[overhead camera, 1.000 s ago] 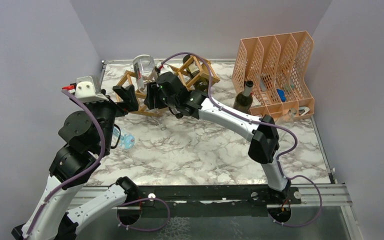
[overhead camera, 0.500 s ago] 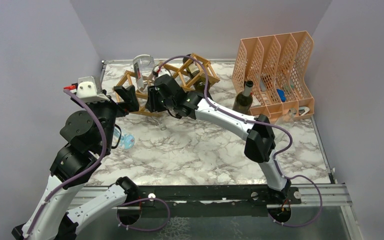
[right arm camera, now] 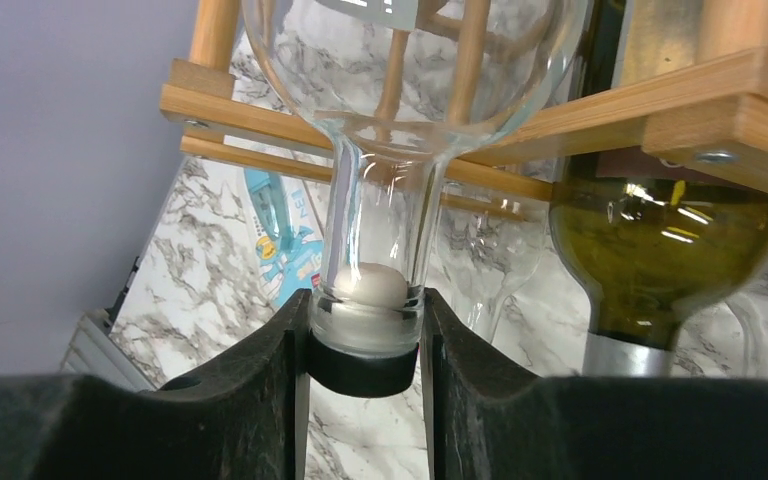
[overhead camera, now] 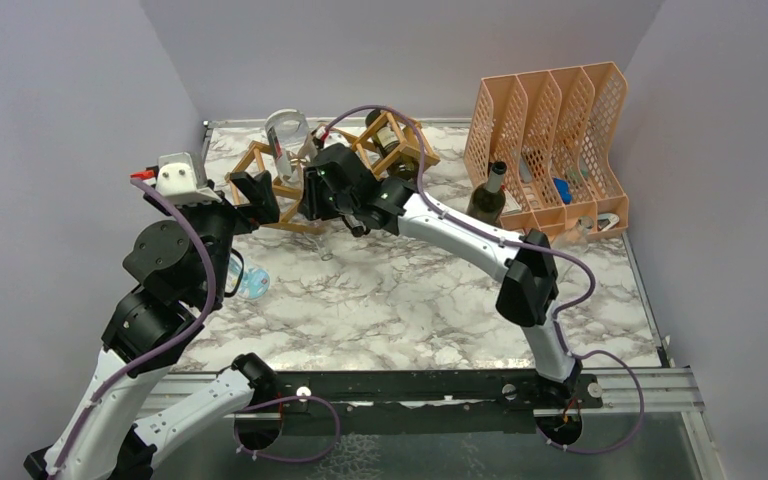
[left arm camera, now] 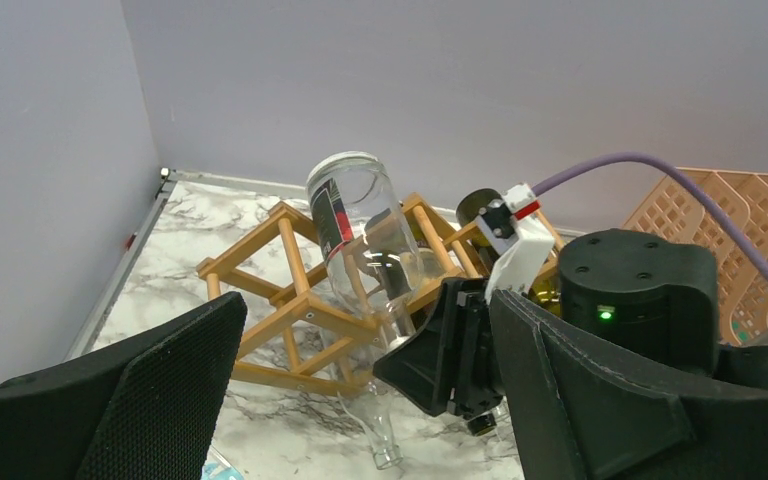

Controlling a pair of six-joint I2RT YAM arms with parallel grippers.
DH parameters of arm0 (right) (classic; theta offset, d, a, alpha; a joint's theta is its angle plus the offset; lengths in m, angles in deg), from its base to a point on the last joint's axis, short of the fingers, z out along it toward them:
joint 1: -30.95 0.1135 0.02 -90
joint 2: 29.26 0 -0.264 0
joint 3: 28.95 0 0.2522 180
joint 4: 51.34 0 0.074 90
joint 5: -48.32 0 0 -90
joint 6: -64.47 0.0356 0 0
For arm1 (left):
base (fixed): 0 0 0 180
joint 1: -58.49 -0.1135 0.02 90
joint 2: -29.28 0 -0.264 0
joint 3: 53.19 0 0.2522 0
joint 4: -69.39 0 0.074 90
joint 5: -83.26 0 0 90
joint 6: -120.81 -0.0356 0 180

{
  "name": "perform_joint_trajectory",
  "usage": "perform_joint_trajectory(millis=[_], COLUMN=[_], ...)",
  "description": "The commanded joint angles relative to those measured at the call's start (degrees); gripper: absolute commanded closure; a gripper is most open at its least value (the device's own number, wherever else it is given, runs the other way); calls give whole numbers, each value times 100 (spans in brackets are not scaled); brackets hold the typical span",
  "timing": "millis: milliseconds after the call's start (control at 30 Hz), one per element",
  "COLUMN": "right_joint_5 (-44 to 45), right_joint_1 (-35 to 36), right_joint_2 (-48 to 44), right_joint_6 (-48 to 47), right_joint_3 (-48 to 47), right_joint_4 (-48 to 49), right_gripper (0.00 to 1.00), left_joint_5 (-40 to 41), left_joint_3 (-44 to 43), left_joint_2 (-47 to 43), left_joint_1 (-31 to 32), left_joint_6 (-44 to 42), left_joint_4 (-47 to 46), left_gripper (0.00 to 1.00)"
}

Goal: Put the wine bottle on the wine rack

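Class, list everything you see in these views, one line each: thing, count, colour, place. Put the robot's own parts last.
wine rack: one, light-brown wood, back of the table, left of centre
clear wine bottle: one, colourless glass with a dark label, in the rack, base up, neck pointing down to the front
green bottle: one, dark green, in the rack beside the clear one
standing bottle: one, dark, upright by the file holder
file holder: one, peach, back right
small packet: one, blue and white, on the table by the left arm
table: one, white marble pattern
left gripper: one, black, open, near the rack's left end
right gripper: one, black, shut on the clear wine bottle's neck
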Motion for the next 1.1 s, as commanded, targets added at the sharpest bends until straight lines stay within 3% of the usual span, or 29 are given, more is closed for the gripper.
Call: perform_joint_trajectory(millis=[0,300,633,1067], right_joint_5=[-93,-297,-485,-711], right_joint_1=[71,75,75,73], right_joint_2=[-736,-988,-1191,-1594], right_joint_6=[-70,-85,-105,234], right_joint_3=[186,537,1238,1513], right_joint_4=[294,375,605,610], right_gripper=[96,98,83,85], left_joint_5=[24,18,35,5], left_joint_3=[31,30,13,14], left_joint_2=[43,53,91,156], left_joint_1=[-22,-22,-22,-22], left_joint_6=[-7,2,-7,12], left_joint_4=[-11,-10,-6,-6], left_gripper=[3,3,3,3])
